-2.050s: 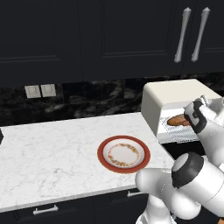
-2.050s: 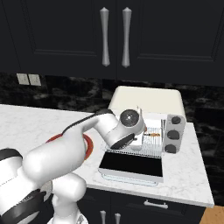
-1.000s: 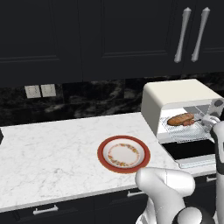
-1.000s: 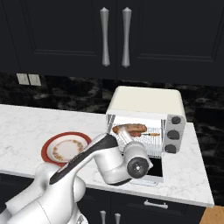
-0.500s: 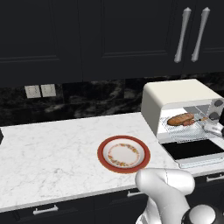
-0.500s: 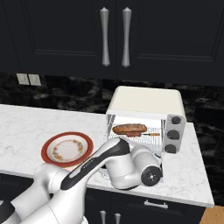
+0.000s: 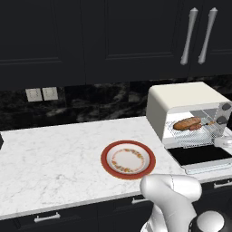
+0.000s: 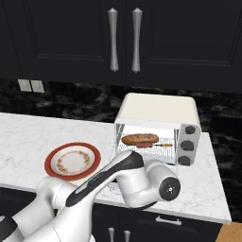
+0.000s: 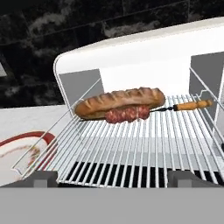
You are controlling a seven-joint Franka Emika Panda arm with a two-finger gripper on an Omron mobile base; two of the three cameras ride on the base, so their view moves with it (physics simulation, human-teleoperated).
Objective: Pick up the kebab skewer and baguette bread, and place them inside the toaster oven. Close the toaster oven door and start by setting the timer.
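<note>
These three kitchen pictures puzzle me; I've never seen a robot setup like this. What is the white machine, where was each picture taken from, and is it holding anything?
The white machine is a robot arm on a driving base. Two pictures come from cameras on that base, left and right behind the arm. The third comes from a camera on its hand, looking into the toaster oven. The gripper is open and holds nothing. On the oven's wire rack lie the baguette bread and, touching its front, the kebab skewer. The toaster oven door hangs open. A red-rimmed plate sits on the marble counter.
</note>
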